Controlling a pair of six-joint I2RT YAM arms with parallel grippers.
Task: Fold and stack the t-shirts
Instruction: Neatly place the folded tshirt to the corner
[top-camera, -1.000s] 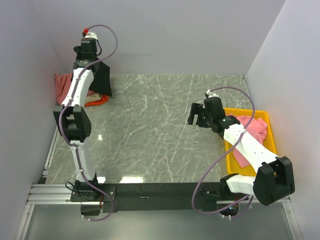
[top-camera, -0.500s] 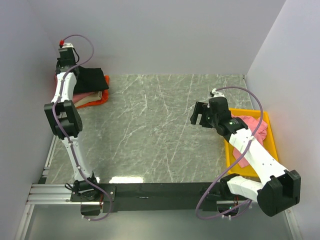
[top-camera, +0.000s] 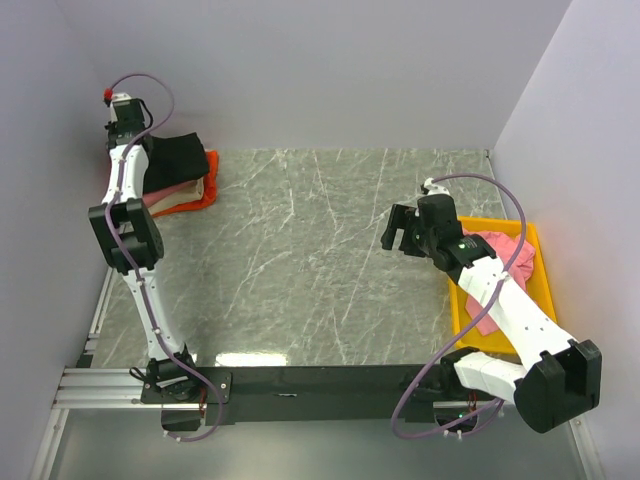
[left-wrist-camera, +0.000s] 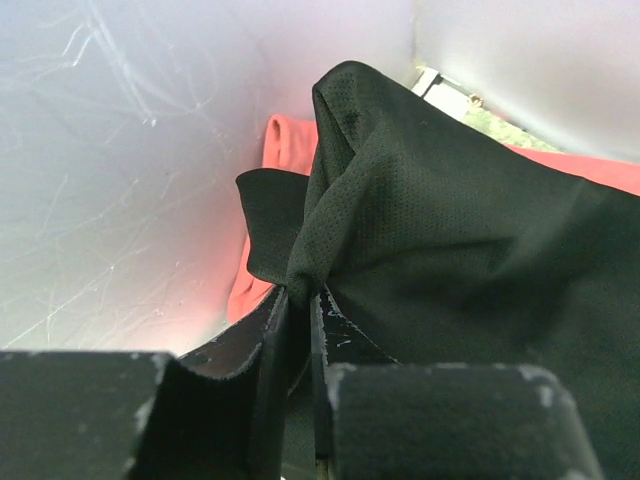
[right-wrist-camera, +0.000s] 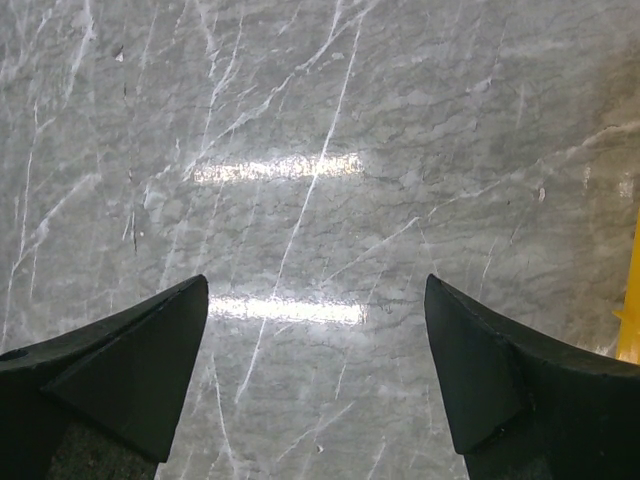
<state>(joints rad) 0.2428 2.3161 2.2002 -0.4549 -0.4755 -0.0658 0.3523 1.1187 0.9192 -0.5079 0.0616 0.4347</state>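
A folded black t-shirt (top-camera: 175, 158) lies on top of a stack at the far left corner, over a beige shirt (top-camera: 178, 190) and an orange shirt (top-camera: 205, 192). My left gripper (top-camera: 137, 150) is at the stack's left end, shut on a pinched edge of the black t-shirt (left-wrist-camera: 440, 250); red cloth (left-wrist-camera: 285, 150) shows beneath it. My right gripper (top-camera: 398, 228) is open and empty above the bare table, left of the bin. A pink t-shirt (top-camera: 505, 262) lies crumpled in the yellow bin (top-camera: 535, 250).
The grey marble table (top-camera: 300, 250) fills the middle. White walls close in at the back and both sides, tight behind the stack. The yellow bin's edge shows in the right wrist view (right-wrist-camera: 632, 300).
My left arm has swung left and down, carrying the black t-shirt from hanging loose to lying on the stack. My right arm shifted slightly right a second ago, then stayed still.
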